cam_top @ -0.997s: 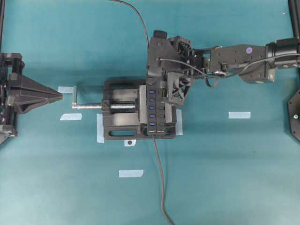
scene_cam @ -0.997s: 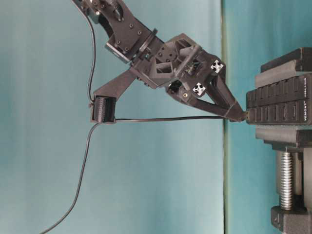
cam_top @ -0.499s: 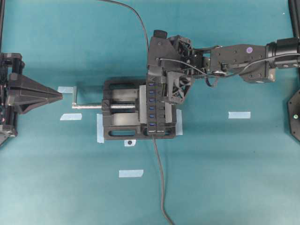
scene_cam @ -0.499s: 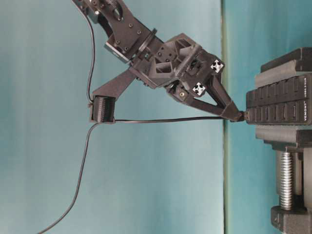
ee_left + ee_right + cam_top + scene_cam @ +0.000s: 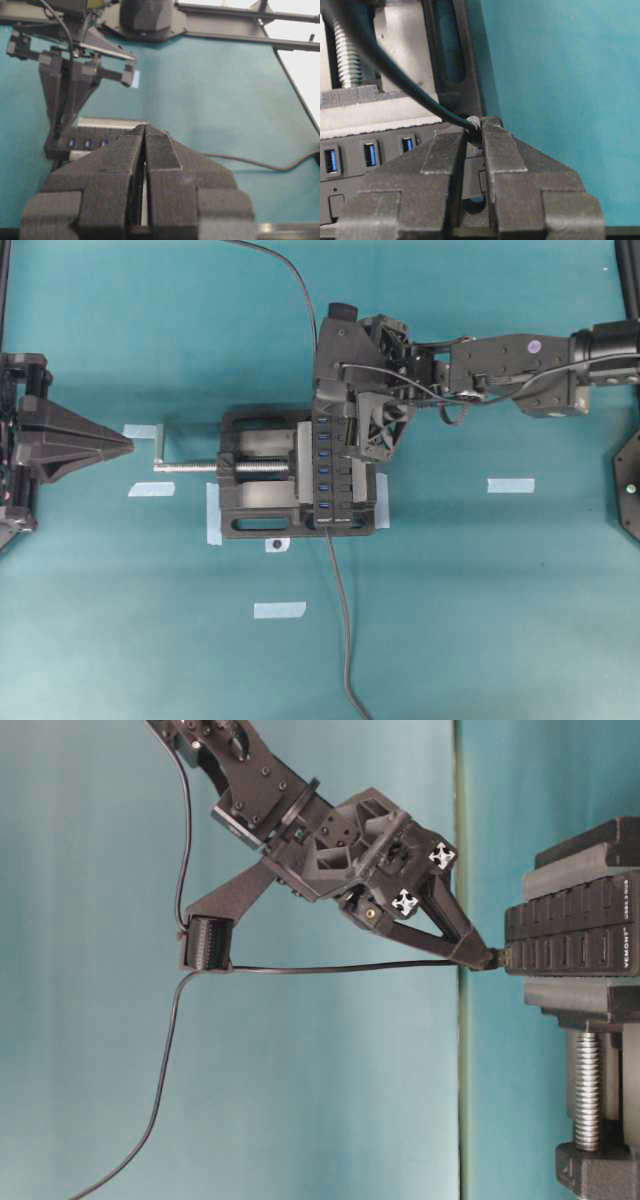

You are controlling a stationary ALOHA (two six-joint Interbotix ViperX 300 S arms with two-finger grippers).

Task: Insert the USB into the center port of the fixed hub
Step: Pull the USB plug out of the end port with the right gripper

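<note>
**One plug, one hub, two tools**

One USB [image 5: 497, 958] is in play, pinched between the tips of the right tool [image 5: 484, 957], which is clenched on the plug's body where the cable [image 5: 330, 966] leaves it. In the table-level view the plug's nose sits at the face of the hub [image 5: 575, 938]. We cannot tell whether it touches, or which slot it faces. From overhead the tool hangs over the hub's end nearer the counter's far edge, so we judge it is short of the center port [image 5: 323, 470].

We expect the plug to be light, rigid and small, with smooth sides that could twist in the pads. The thin cable is limp and will drag rather than push. The hold belongs on the plug body, close behind the metal nose, as it is now. A hold on the cable would give no control. The port will need a straight, square push. If the plug is skewed, it will jam on the slot's edge.

Our count:
- One vise [image 5: 255, 500], mid-counter, holding the hub.
- About six blue slots showing from overhead, the rest under the arm.
- Two cables, one on the plug and one at the hub's near end.
- At least six tape [image 5: 510, 485] strips.

The left tool [image 5: 145, 145] is closed on nothing, at the counter's left edge.
</note>
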